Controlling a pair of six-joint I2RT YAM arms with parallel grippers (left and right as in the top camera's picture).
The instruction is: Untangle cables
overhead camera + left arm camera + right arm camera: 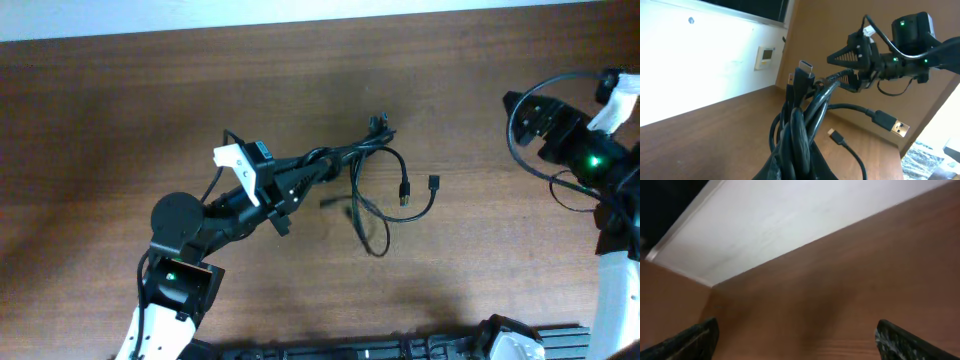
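The cables [365, 165] are a black bundle near the table's middle. Loops and small plugs [405, 190] trail to the right of it. My left gripper [295, 182] is shut on the bundle's left end. In the left wrist view the cables [801, 125] rise from the closed jaws [800, 170], a flat connector [805, 67] sits on top, and a USB plug [892, 126] hangs above the table. My right gripper [520, 110] is at the far right, apart from the cables. It stands open [797, 345] with only bare table between its fingers [695, 340].
The right arm's own black wires [530, 165] loop beside its wrist. A dark ridged strip [400, 345] runs along the table's front edge. A white wall [300, 18] borders the far edge. Bare wooden table [480, 250] lies between the cables and the right arm.
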